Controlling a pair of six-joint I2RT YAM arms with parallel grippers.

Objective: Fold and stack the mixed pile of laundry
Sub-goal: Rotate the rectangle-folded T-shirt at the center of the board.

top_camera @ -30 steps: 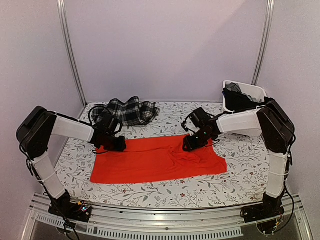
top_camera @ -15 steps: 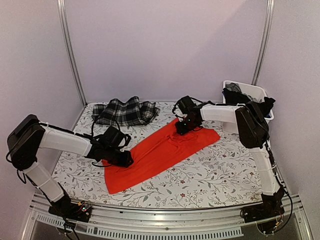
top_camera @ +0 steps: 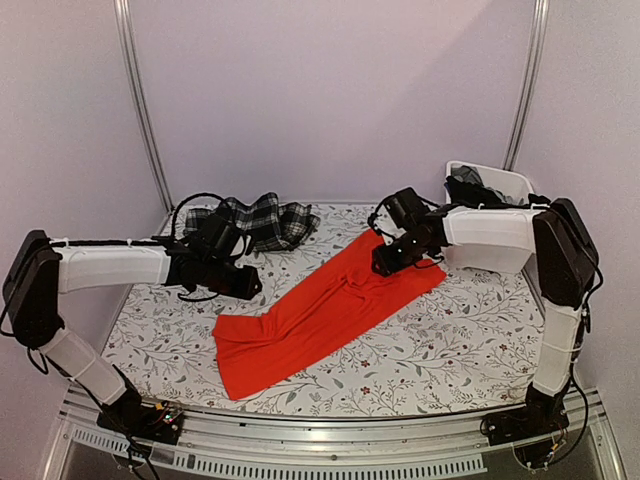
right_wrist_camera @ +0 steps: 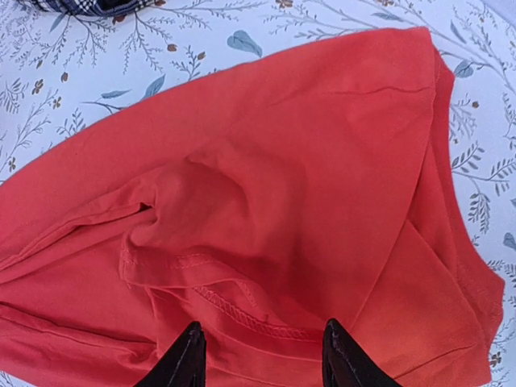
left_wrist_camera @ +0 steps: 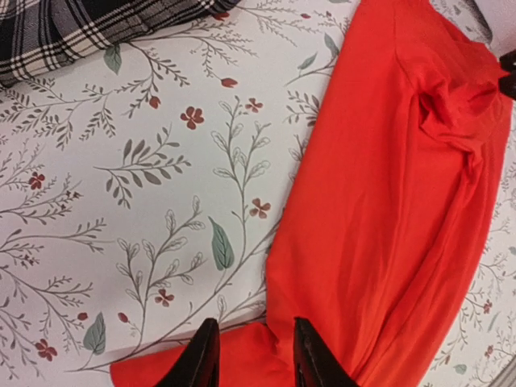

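One orange-red garment [top_camera: 320,310] lies diagonally, near-left to far-right. Left gripper [left_wrist_camera: 250,359] and right gripper [right_wrist_camera: 262,359] both gape, holding nothing.

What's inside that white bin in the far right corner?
Dark garments are heaped in the white bin, rising above its rim. Whatever lies beneath them is hidden by the cloth and the bin's walls.

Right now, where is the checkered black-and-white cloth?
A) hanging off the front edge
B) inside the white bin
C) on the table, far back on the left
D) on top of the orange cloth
C: the plaid garment lies bunched at the table's far left, apart from the orange-red garment. The white bin holds only dark clothes.
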